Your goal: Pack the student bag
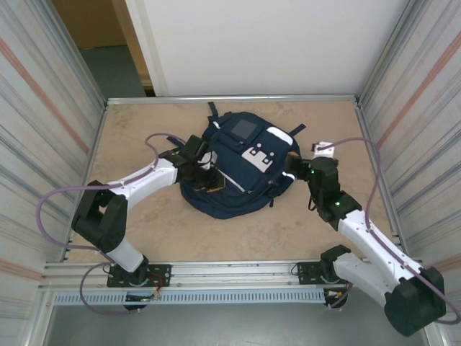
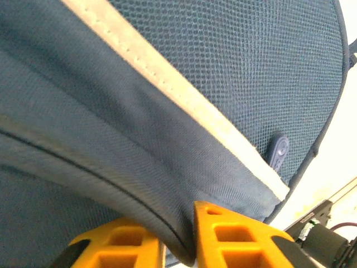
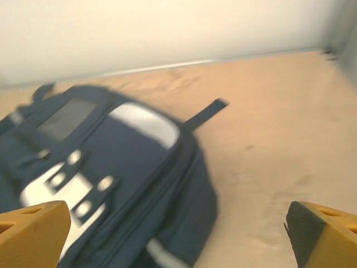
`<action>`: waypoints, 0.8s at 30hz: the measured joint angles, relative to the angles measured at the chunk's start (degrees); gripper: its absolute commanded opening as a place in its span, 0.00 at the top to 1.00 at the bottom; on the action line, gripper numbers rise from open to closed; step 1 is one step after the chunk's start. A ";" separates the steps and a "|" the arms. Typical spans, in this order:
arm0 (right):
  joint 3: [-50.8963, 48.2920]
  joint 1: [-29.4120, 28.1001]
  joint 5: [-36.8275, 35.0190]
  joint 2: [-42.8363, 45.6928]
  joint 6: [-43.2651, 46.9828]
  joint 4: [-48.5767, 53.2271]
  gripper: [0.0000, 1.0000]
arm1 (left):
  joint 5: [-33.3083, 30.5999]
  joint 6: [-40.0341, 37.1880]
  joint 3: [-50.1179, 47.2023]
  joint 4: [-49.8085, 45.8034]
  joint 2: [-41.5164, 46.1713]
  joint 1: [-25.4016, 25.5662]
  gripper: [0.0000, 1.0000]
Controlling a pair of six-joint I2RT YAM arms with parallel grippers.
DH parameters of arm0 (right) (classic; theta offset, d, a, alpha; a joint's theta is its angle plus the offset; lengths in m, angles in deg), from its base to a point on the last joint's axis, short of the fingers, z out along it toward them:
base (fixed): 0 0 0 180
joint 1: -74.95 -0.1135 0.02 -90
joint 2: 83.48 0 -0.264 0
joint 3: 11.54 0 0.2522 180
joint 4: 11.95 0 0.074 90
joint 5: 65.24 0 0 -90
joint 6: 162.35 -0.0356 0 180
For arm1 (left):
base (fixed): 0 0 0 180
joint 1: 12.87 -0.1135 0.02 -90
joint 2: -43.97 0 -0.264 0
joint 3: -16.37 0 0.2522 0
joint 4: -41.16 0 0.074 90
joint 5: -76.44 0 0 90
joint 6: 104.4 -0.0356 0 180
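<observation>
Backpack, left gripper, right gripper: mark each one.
backpack [image 1: 232,176], top view, navy front fabric.
left gripper [image 2: 177,231], left wrist view, midway between its tips, on the pinched fabric fold.
right gripper [image 3: 177,215], right wrist view, midway in the wide-open gap.

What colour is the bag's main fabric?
Navy blue; the bag shows best in the top external view.

The student bag [image 1: 232,196] lies flat on the beige table [image 1: 187,234].

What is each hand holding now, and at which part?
The left hand pinches the student bag by a dark seam fold of its blue fabric. The right hand is open and holds nothing.
</observation>
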 measured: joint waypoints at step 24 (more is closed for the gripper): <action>-26.71 21.11 14.34 -10.08 13.05 -36.11 0.01 | -39.36 -44.17 -39.12 47.82 25.66 -15.37 0.01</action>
